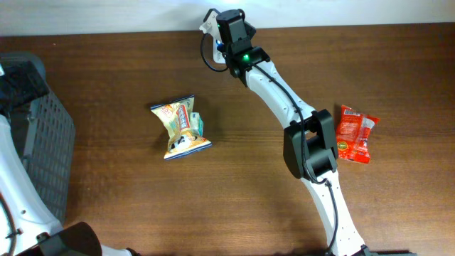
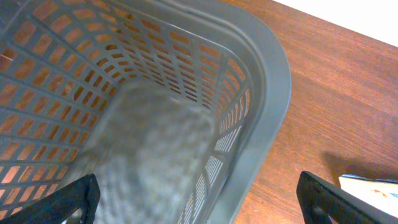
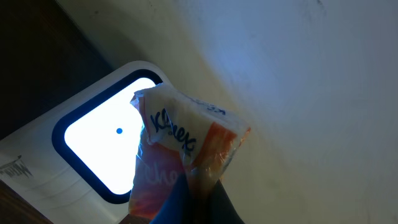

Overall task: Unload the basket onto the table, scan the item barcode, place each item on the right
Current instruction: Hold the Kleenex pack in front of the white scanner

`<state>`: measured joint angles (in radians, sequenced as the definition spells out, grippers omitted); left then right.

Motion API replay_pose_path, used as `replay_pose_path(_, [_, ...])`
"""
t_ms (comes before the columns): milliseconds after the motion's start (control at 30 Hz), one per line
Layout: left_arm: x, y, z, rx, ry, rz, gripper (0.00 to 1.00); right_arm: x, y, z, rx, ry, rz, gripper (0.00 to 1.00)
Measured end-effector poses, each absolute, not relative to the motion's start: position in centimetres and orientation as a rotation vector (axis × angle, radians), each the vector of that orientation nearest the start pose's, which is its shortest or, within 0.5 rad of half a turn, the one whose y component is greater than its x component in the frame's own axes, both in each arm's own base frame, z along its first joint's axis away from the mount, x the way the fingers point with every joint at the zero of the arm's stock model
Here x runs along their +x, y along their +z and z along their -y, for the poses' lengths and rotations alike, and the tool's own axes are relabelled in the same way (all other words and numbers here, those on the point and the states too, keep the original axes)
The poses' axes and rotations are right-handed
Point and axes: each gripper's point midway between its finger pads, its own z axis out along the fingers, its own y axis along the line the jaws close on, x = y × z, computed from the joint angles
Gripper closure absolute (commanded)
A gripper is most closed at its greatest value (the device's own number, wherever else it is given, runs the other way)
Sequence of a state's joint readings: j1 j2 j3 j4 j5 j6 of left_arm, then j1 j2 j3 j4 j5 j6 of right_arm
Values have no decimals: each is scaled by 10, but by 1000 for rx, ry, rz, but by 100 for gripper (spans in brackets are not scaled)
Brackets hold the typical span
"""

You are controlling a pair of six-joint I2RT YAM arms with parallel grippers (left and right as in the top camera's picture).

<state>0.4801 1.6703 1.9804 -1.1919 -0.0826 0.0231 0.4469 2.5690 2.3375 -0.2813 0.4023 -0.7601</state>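
A Kleenex tissue pack, white and orange in clear wrap, is the item. My right gripper is shut on its lower end and holds it up in front of the scanner, whose window glows bright white. From overhead, this arm reaches to the table's far edge, and a bit of the white scanner shows by the gripper. My left gripper is open and empty. It hangs over the near rim of a grey basket, with one finger inside and the other over the wood.
The grey slatted basket stands at the table's left edge. A yellow and blue snack bag lies mid-table, and its corner shows in the left wrist view. A red packet lies at the right, beside the right arm's elbow.
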Motion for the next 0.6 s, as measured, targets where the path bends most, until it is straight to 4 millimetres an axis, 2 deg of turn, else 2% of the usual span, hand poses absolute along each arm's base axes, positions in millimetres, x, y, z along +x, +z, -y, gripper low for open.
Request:
replay_pose_path(467, [363,319,-205,-597,320,-2403,1,657,145,-239,-968,-613,-1859,96])
replay_pose_path(600, [363,319,-205,-597,320,-2403,1,654,140,-239,-926,-568,-1898,96])
